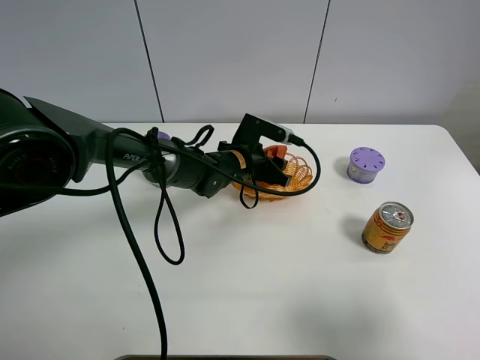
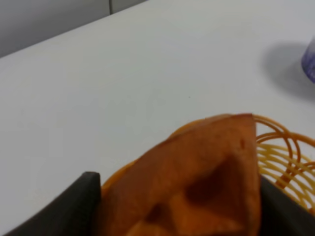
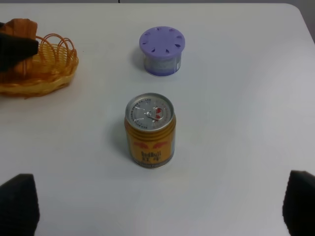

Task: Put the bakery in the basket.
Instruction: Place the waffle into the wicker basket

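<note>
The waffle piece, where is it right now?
The waffle piece is near the table's middle in the high view, clamped in the left gripper just over the basket, with the purple container to its right.

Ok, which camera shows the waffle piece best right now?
Left wrist: the bakery fills the lower frame, clamped in the left gripper, with the basket rim behind it. Exterior high shows only an orange sliver of it past the gripper. Right wrist shows a small brown corner at the picture's edge, over the basket.
</note>
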